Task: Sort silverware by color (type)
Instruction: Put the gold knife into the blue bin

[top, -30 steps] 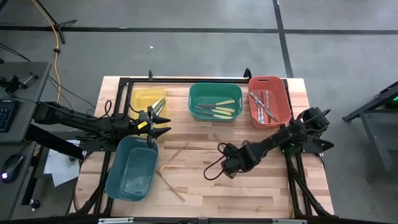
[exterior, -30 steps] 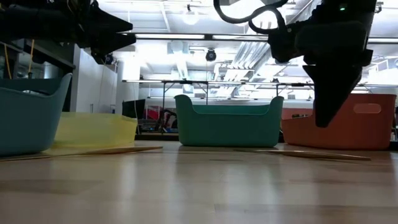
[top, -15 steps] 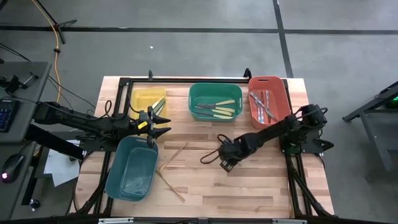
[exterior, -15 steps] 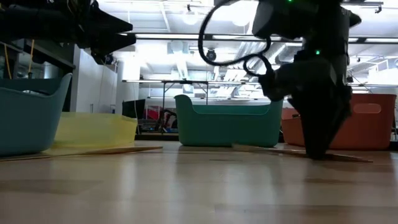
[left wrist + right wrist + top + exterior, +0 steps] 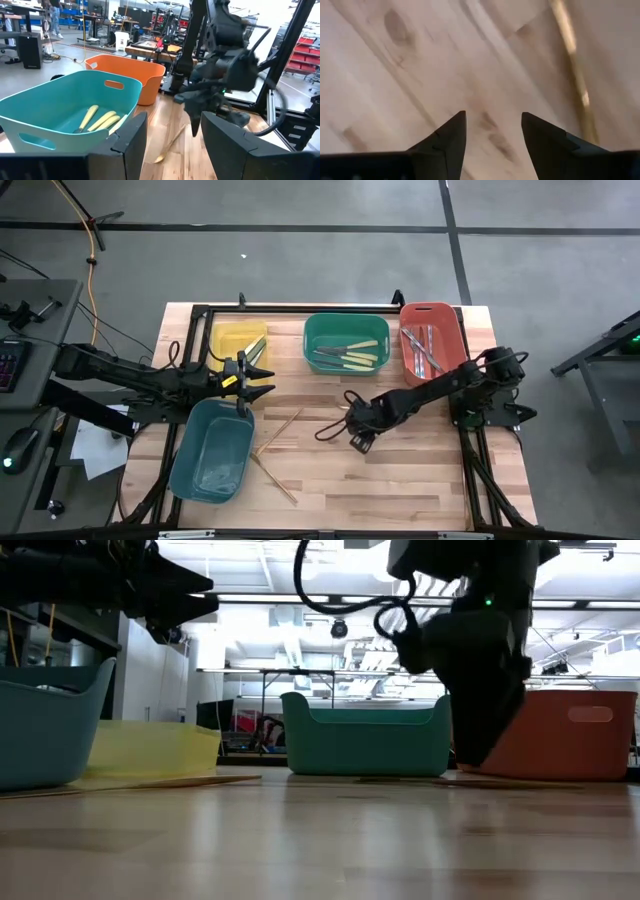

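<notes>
My right gripper [image 5: 492, 131] hangs open just above the bare tabletop near the middle [image 5: 357, 432], fingers pointing steeply down, touching nothing. A tan wooden utensil [image 5: 574, 65] lies flat on the wood just beside it [image 5: 171, 143]. Two more wooden utensils [image 5: 281, 430] [image 5: 273, 474] lie flat left of centre. Yellow-handled silverware [image 5: 352, 356] lies in the green bin [image 5: 312, 330], silver pieces [image 5: 424, 350] in the red bin [image 5: 455, 330], and yellow and green pieces [image 5: 256, 348] in the yellow bin [image 5: 225, 338]. My left gripper [image 5: 262, 380] waits open and level at the left.
A teal-blue bin [image 5: 190, 470] stands at the near left, close to my left gripper's tips. The three other bins line the far edge. A black frame [image 5: 300, 308] runs along the table's far side. Bare wood lies near and right of my right gripper.
My right gripper has moved toward the table's left edge and sunk closer to the tabletop, tipping a little. My left arm and all the silverware but the wooden utensil by my right gripper have kept still.
</notes>
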Robot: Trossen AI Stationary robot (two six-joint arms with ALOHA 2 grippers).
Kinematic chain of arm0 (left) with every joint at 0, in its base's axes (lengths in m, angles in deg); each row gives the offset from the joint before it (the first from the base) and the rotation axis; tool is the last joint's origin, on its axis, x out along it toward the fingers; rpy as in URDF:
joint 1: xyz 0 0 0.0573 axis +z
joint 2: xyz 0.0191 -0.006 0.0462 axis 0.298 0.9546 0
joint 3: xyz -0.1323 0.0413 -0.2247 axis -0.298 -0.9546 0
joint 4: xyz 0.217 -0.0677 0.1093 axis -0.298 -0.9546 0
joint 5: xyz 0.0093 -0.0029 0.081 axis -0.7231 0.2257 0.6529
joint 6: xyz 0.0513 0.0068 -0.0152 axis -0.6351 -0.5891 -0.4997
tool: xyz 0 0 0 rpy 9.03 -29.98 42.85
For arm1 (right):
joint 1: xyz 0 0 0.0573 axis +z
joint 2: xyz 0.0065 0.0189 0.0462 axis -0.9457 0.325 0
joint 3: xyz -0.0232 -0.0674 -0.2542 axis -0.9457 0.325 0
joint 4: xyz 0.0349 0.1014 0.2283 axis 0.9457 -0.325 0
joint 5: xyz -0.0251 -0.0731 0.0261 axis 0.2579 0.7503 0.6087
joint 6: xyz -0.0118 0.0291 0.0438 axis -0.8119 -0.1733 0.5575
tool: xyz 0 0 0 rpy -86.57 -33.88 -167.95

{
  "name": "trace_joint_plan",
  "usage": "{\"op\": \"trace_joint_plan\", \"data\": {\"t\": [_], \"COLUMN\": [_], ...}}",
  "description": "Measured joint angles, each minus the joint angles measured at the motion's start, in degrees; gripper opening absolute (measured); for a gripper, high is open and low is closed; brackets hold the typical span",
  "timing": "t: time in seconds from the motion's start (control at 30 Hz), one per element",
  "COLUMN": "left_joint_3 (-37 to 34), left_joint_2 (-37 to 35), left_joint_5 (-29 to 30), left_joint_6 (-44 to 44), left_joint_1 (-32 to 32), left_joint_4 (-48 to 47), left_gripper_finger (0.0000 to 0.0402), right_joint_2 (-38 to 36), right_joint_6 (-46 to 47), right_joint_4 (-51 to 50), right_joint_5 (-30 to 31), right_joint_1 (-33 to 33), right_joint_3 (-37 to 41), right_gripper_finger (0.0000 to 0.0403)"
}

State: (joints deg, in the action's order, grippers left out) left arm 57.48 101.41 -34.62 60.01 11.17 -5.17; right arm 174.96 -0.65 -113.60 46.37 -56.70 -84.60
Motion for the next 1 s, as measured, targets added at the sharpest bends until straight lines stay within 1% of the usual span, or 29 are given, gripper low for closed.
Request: {"op": "trace_joint_plan", "data": {"t": [0.07, 0.2, 0.33, 0.47, 0.63, 0.77, 0.93, 1.0], "left_joint_3": [0.00, 0.00, 0.00, 0.00, 0.00, 0.00, 0.00, 0.00], "left_joint_2": [0.01, 0.02, 0.02, 0.02, 0.02, 0.02, 0.02, 0.00], "left_joint_5": [0.00, 0.00, 0.00, 0.00, 0.00, 0.00, 0.00, 0.00], "left_joint_6": [0.00, 0.00, 0.00, 0.00, 0.00, 0.00, 0.00, -0.01], "left_joint_1": [0.01, 0.01, 0.01, 0.00, 0.01, 0.01, 0.00, 0.00], "left_joint_4": [0.00, 0.00, -0.10, -0.20, -0.22, -0.24, -0.24, -0.24], "left_gripper_finger": [0.0177, 0.0177, 0.0177, 0.0177, 0.0177, 0.0177, 0.0177, 0.0177], "right_joint_2": [0.00, -0.02, -0.02, -0.02, -0.02, -0.02, 1.70, 2.81], "right_joint_6": [-1.21, -5.09, -10.52, -17.01, -26.04, -34.56, -40.49, -41.57], "right_joint_4": [-2.94, -5.88, -9.43, -9.40, -7.02, -5.05, -4.17, -4.12], "right_joint_5": [2.27, 2.90, 6.78, 7.57, 7.33, 5.30, 0.94, 0.34], "right_joint_1": [0.06, -0.05, -0.23, -1.69, -3.86, -5.21, -6.64, -6.70], "right_joint_3": [-1.53, -3.18, -2.44, -0.64, 1.44, 2.26, 2.26, 2.00], "right_gripper_finger": [0.0177, 0.0177, 0.0177, 0.0177, 0.0177, 0.0177, 0.0176, 0.0176]}}
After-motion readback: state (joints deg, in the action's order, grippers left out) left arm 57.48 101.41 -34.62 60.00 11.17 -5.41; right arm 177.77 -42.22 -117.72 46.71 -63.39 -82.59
